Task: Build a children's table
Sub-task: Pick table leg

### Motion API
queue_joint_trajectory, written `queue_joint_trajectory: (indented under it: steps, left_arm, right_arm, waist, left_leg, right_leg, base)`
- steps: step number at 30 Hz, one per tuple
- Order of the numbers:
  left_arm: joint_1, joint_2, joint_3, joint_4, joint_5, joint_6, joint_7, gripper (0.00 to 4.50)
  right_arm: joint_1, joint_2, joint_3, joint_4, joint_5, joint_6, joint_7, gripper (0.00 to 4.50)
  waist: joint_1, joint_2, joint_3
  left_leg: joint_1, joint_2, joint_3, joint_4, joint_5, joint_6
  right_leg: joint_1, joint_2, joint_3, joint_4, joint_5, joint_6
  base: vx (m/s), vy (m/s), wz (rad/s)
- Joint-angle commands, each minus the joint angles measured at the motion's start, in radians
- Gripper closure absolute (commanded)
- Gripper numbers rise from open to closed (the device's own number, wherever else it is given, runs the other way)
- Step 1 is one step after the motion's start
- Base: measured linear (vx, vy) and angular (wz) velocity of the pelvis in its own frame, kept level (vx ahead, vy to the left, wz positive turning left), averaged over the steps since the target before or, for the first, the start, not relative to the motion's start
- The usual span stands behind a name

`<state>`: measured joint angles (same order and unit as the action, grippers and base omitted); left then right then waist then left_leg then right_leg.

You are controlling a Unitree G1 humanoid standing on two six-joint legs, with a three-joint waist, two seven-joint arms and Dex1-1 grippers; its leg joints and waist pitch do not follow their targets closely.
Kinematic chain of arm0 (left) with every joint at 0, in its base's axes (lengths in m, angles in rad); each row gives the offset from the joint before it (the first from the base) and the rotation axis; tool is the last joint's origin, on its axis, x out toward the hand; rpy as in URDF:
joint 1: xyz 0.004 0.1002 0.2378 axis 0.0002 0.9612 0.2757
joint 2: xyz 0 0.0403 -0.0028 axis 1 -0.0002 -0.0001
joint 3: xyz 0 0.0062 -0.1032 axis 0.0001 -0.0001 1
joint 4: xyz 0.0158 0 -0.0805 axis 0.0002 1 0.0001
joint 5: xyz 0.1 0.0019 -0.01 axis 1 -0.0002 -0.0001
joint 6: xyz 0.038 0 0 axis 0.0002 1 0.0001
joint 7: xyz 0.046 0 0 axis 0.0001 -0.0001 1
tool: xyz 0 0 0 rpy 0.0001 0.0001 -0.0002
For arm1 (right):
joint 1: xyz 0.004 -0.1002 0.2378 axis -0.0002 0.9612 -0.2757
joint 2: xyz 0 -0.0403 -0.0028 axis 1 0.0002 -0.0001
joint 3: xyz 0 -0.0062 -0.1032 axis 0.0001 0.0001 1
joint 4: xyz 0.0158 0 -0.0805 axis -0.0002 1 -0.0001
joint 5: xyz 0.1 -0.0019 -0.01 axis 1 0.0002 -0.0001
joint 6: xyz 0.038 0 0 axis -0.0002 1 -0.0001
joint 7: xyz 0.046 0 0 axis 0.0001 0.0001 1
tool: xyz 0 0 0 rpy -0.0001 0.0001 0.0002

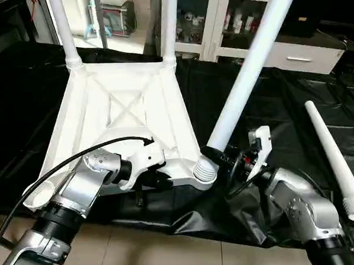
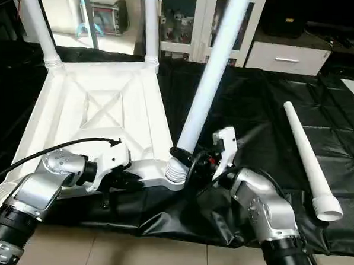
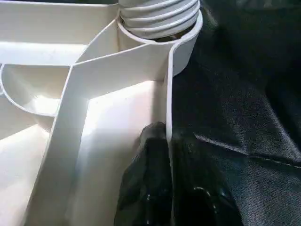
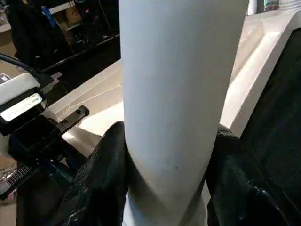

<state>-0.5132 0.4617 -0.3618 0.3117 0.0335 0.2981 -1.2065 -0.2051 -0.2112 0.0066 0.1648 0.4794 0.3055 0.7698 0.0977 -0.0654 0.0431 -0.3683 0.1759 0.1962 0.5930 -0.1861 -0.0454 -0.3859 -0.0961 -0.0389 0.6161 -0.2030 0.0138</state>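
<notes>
Two grippers: both of mine are engaged at the near edge of the table top (image 1: 122, 111).
Left gripper (image 3: 169, 188): my black fingers are pinched closed on the thin near rim wall of the top, one finger (image 3: 146, 179) inside the rim, the other outside against the black sheet (image 3: 244, 94).
Right gripper (image 4: 164, 188): my two fingers clamp the lower end of a white tube leg (image 1: 250, 63), one pad on each side, just above its ribbed end.
Held leg: its ribbed end (image 1: 204, 171) sits at the near right corner socket (image 3: 186, 42); the tube leans up and away to the right, tilted rather than upright.
Table top: lies upside down on the black sheet, X-ribbed underside facing up, near edge beside my forearms.
Near left corner socket (image 1: 41, 196): open, with no leg in it.
Loose leg (image 1: 336, 160): lies flat on the black sheet, well apart to the right of the top, wide end nearest me.
Far legs: one (image 1: 63, 28) stands in the far left corner socket, another (image 1: 169, 23) in the far right one.
Background: white cabinets (image 1: 219, 23) beyond the sheet.
</notes>
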Motion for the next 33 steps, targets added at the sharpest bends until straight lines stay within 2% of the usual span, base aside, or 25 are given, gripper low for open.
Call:
queue_joint_trajectory:
  steps: [1,4,11,16,17,19,21,25,26,27,29,33]
  left_arm:
    - [-0.01,-0.019,0.005,0.017,-0.036,-0.012,-0.003,4.49]
    - [-0.013,-0.022,0.007,0.023,-0.034,-0.014,0.0,4.49]
    - [-0.02,-0.027,0.015,0.038,-0.029,-0.018,0.011,4.49]
    - [-0.023,-0.024,0.019,0.045,-0.028,-0.022,0.012,4.49]
    - [-0.025,-0.023,0.021,0.049,-0.027,-0.023,0.015,4.49]
    - [-0.028,-0.023,0.024,0.053,-0.026,-0.023,0.019,4.49]
    - [-0.029,-0.023,0.026,0.054,-0.026,-0.023,0.021,4.49]
    - [-0.029,-0.02,0.029,0.056,-0.027,-0.021,0.019,4.49]
    - [-0.026,-0.019,0.028,0.051,-0.028,-0.019,0.018,4.49]
    - [-0.025,-0.018,0.028,0.048,-0.029,-0.017,0.017,4.49]
    - [-0.025,-0.018,0.028,0.047,-0.029,-0.017,0.016,4.49]
    - [-0.02,-0.016,0.026,0.039,-0.032,-0.013,0.011,4.49]
  right_arm:
    - [0.043,-0.014,0.001,0.022,-0.037,-0.007,-0.007,2.64]
    - [0.069,-0.02,0.024,0.009,-0.081,-0.069,-0.004,2.64]
    - [0.091,-0.036,0.055,-0.005,-0.121,-0.142,0.015,2.64]
    - [0.093,-0.051,0.077,0.006,-0.145,-0.158,0.025,2.64]
    - [0.095,-0.055,0.085,0.007,-0.155,-0.17,0.032,2.64]
    - [0.099,-0.056,0.091,0.009,-0.159,-0.18,0.038,2.64]
    - [0.1,-0.059,0.098,0.011,-0.162,-0.183,0.042,2.64]
    - [0.093,-0.077,0.13,0.026,-0.192,-0.174,0.05,2.64]
    - [0.083,-0.091,0.151,0.035,-0.213,-0.139,0.038,2.64]
    - [0.078,-0.097,0.161,0.042,-0.227,-0.137,0.034,2.64]
    - [0.074,-0.1,0.167,0.047,-0.236,-0.138,0.032,2.64]
    - [0.053,-0.101,0.175,0.065,-0.217,-0.041,0.029,2.64]
  waist:
    - [-0.005,0.003,-0.049]
    - [-0.004,0.004,-0.048]
    - [-0.004,0.002,-0.044]
    - [-0.004,0.0,-0.044]
    - [-0.005,-0.005,-0.044]
    - [-0.004,-0.003,-0.043]
    - [-0.004,-0.006,-0.042]
    - [-0.005,-0.004,-0.041]
    - [-0.007,-0.003,-0.041]
    - [-0.007,-0.003,-0.04]
    - [-0.008,-0.001,-0.041]
    - [-0.012,0.001,-0.04]
  left_leg:
    - [0.022,0.057,-0.023,-0.09,-0.269,-0.03]
    - [0.022,0.058,-0.023,-0.091,-0.27,-0.028]
    - [0.022,0.059,-0.026,-0.095,-0.316,-0.033]
    - [0.02,0.059,-0.026,-0.096,-0.307,-0.026]
    - [0.018,0.059,-0.026,-0.096,-0.306,-0.024]
    - [0.019,0.059,-0.027,-0.096,-0.313,-0.022]
    - [0.019,0.059,-0.027,-0.097,-0.318,-0.021]
    - [0.02,0.06,-0.029,-0.098,-0.338,-0.028]
    - [0.02,0.06,-0.03,-0.1,-0.339,-0.032]
    - [0.019,0.059,-0.03,-0.1,-0.34,-0.032]
    - [0.021,0.06,-0.03,-0.1,-0.349,-0.036]
    - [0.022,0.061,-0.033,-0.103,-0.378,-0.043]
  right_leg:
    - [0.015,-0.055,0.037,-0.076,-0.211,-0.179]
    - [0.015,-0.055,0.037,-0.077,-0.217,-0.177]
    - [0.011,-0.057,0.039,-0.087,-0.298,-0.154]
    - [0.012,-0.056,0.039,-0.086,-0.291,-0.151]
    - [0.013,-0.057,0.039,-0.087,-0.296,-0.149]
    - [0.011,-0.058,0.039,-0.089,-0.314,-0.146]
    - [0.011,-0.058,0.04,-0.09,-0.328,-0.142]
    - [0.009,-0.059,0.04,-0.093,-0.351,-0.138]
    - [0.009,-0.057,0.039,-0.092,-0.353,-0.136]
    - [0.009,-0.057,0.039,-0.093,-0.353,-0.135]
    - [0.006,-0.058,0.04,-0.094,-0.36,-0.134]
    - [0.006,-0.057,0.039,-0.095,-0.367,-0.135]
  base:
    - [0.0,0.0,0.0]
    - [0.0,0.0,0.0]
    - [0.0,0.0,0.0]
    - [0.0,0.0,0.0]
    - [0.0,0.0,0.0]
    - [0.0,0.0,0.0]
    - [0.0,0.0,0.0]
    - [0.0,0.0,0.0]
    - [0.0,0.0,0.0]
    - [0.0,0.0,0.0]
    - [0.0,0.0,0.0]
    - [0.0,0.0,0.0]
